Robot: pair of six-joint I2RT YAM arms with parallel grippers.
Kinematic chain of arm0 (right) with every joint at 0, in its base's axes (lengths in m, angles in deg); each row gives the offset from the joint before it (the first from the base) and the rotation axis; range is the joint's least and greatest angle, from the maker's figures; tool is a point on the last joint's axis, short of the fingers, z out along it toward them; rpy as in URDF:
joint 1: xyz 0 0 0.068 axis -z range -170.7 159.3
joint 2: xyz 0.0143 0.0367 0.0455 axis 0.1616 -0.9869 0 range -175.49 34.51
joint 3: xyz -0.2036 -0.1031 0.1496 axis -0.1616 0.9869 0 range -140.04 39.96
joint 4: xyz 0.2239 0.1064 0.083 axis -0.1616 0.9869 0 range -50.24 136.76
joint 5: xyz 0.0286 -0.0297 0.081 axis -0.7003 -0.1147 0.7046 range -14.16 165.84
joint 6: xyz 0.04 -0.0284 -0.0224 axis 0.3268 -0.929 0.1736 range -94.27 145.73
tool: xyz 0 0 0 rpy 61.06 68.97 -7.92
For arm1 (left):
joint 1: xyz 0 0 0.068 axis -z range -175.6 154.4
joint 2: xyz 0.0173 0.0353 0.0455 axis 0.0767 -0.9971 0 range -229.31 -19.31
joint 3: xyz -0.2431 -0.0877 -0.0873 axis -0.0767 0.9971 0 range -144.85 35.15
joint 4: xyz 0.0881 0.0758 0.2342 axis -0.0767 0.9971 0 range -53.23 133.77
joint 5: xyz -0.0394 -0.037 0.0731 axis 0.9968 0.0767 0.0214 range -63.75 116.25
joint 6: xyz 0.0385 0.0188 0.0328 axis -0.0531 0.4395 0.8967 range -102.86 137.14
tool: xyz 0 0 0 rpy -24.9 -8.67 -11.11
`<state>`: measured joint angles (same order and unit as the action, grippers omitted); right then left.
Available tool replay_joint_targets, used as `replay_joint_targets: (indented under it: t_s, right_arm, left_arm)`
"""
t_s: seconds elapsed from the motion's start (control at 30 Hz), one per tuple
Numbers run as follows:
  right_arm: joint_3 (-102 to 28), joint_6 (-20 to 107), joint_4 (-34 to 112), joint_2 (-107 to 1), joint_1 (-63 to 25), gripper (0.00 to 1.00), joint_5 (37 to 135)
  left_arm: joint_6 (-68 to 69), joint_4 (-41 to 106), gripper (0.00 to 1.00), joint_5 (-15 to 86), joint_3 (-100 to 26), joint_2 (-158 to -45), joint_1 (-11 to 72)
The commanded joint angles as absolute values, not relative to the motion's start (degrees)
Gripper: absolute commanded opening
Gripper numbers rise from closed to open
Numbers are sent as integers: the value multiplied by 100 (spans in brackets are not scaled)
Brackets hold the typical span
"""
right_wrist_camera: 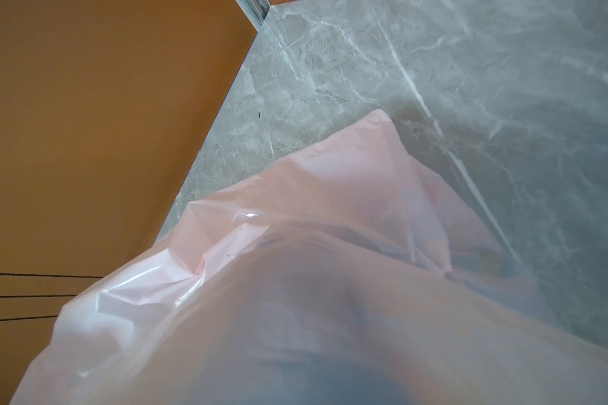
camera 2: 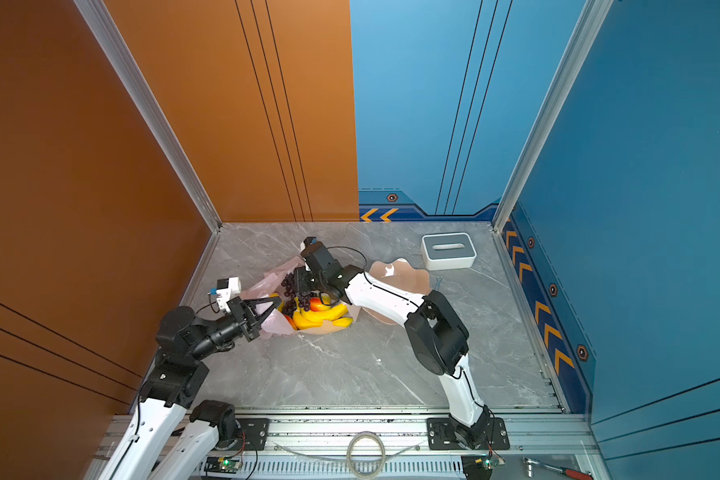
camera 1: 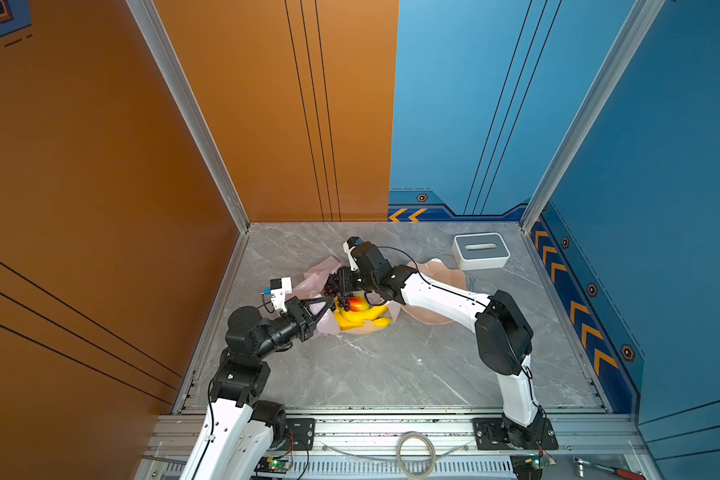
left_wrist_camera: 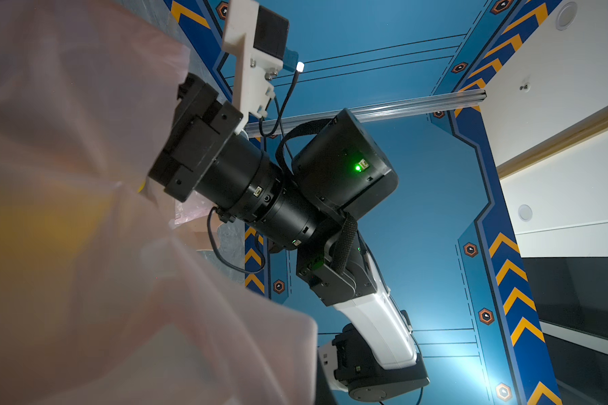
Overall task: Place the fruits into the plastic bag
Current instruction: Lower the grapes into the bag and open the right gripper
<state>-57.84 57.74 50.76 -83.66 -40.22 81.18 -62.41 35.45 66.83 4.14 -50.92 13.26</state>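
In both top views the pale-pink plastic bag (camera 1: 319, 270) (camera 2: 273, 272) lies crumpled at the table's left middle. My left gripper (camera 1: 330, 300) (camera 2: 277, 303) is shut on a fold of its film, its fingers meeting in a point. The right gripper (camera 1: 341, 282) (camera 2: 303, 279) reaches across from the right, part open at the dark purple grapes (camera 1: 333, 287) (camera 2: 288, 285), which hang over the bag's mouth. Just below them lie the yellow banana bunch (camera 1: 360, 316) (camera 2: 323, 316) and the red-yellow mango (camera 1: 358, 303) (camera 2: 317, 306). Bag film (left_wrist_camera: 85, 245) (right_wrist_camera: 295, 280) hides the jaws in both wrist views.
A peach scalloped bowl (camera 1: 431, 266) (camera 2: 395, 272) sits partly under the right arm. A white-and-grey slotted box (camera 1: 481, 250) (camera 2: 448, 250) stands at the back right. The orange wall runs close on the left. A loose coil (camera 1: 415, 455) and a ratchet (camera 1: 603, 469) rest on the front rail.
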Motion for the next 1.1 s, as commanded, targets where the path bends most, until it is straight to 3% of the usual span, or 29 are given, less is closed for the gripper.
replay_joint_targets:
  t_s: [0.0,0.27,1.07]
  right_arm:
    - [-6021,5104,5581,-8666,-4107,43,7443]
    - [-6260,4928,5845,-8979,-4134,45,7032]
    - [-6261,5148,5936,-9082,-3930,76,7392]
  left_arm:
    - [-6275,3308,0,6673,520,-5078,1363]
    - [-6273,3266,0,6694,601,-5112,1343]
    - [-6311,3148,0,6737,745,-5174,1266]
